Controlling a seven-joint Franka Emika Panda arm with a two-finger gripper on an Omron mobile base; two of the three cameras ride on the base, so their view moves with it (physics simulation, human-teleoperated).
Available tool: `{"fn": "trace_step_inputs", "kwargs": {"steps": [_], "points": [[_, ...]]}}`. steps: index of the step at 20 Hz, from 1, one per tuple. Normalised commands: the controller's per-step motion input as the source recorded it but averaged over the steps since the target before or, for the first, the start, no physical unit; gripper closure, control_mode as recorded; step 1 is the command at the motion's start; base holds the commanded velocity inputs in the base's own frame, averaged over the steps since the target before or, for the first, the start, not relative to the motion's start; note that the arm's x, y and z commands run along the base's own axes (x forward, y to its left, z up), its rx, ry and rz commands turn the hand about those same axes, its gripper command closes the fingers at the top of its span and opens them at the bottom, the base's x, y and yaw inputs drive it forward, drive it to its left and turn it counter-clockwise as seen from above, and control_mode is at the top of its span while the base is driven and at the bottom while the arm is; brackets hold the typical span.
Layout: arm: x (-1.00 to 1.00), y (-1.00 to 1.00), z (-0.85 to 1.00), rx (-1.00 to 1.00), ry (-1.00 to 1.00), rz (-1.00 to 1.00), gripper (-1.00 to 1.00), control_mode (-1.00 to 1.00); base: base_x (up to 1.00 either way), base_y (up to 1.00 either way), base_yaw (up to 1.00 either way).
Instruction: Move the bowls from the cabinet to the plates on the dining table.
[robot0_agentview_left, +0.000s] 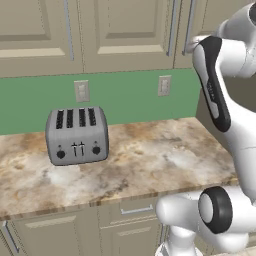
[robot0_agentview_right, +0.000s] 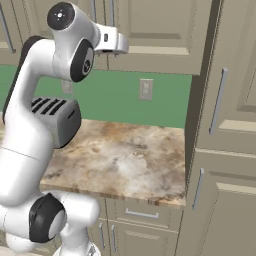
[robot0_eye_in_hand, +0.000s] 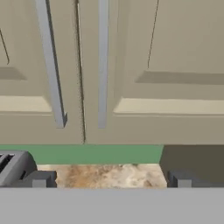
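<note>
Gripper (robot0_eye_in_hand: 109, 180), jaws wide and empty, faces the closed cabinet (robot0_eye_in_hand: 131, 65); its rigid silver bar handle (robot0_eye_in_hand: 102, 65) looks the natural hold.

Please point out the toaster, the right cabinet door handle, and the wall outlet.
toaster (robot0_agentview_left: 77, 136): left base view, its front face.
right cabinet door handle (robot0_eye_in_hand: 103, 65): hand view, middle of the bar.
wall outlet (robot0_agentview_right: 145, 89): right base view, plate centre.

A grey four-slot toaster (robot0_agentview_left: 77, 136) is sitting on the mottled stone countertop (robot0_agentview_left: 150, 160), against a green wall (robot0_agentview_left: 125, 95) carrying two outlets (robot0_agentview_left: 81, 91), drawers (robot0_agentview_left: 131, 210) running just below.
</note>
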Motion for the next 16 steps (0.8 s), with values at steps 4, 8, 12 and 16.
{"fn": "trace_step_inputs", "kwargs": {"steps": [4,8,12,16], "points": [[0.49,0.01,0.09,0.06,0.01,0.0,-1.0,-1.0,0.0,0.0,0.0],[0.45,0.0,0.04,0.07,0.0,0.0,-1.0,-1.0,0.0,0.0,0.0],[0.44,0.03,0.04,0.05,0.0,0.0,-1.0,-1.0,0.0,0.0,0.0],[0.45,0.1,0.0,0.03,0.0,0.0,-1.0,-1.0,0.0,0.0,0.0]]}}
